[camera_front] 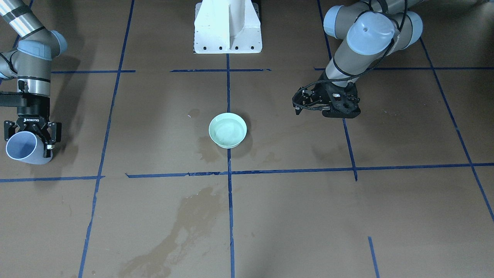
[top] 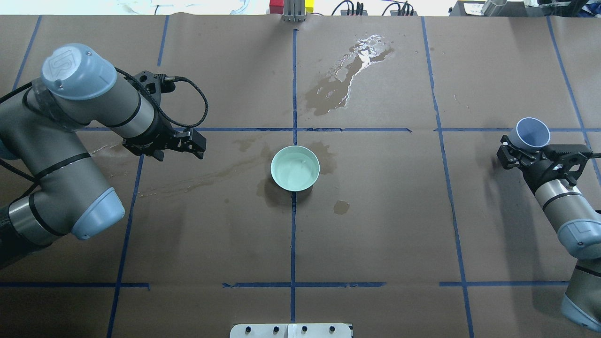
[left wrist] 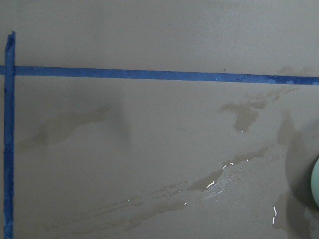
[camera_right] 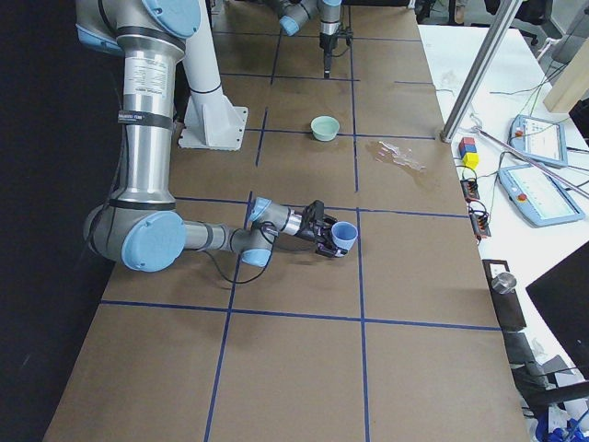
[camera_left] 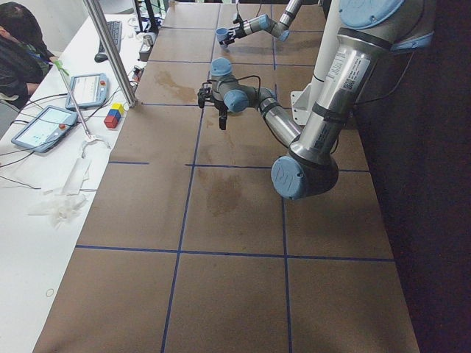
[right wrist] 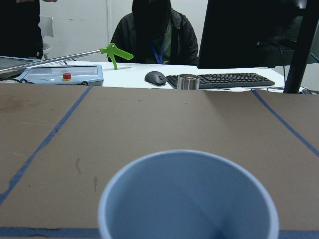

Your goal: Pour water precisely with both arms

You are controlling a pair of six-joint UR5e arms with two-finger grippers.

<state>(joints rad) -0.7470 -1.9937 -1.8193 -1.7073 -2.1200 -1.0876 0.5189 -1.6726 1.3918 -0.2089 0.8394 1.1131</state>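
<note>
A pale green bowl [camera_front: 227, 144] [top: 295, 185] stands at the table's middle on the blue centre line, with clear water [camera_front: 228, 130] [top: 296, 168] in it. My right gripper [camera_front: 29, 135] [top: 525, 149] is shut on a light blue cup [camera_front: 21, 148] [top: 533, 133] [right wrist: 189, 199], far to the bowl's side and tilted away from me. No water shows in the cup. My left gripper [camera_front: 298, 109] [top: 197, 143] hangs empty beside the bowl, pointing down, and is open. Its fingers are out of the left wrist view, where the bowl's rim [left wrist: 316, 184] shows.
Wet stains lie on the brown board: a shiny puddle [top: 347, 80] [camera_front: 181, 227] beyond the bowl and streaks [top: 202, 180] [left wrist: 209, 184] toward my left arm. The white pedestal [camera_front: 227, 27] stands behind the bowl. An operator [right wrist: 154, 30] sits at a desk past the far edge.
</note>
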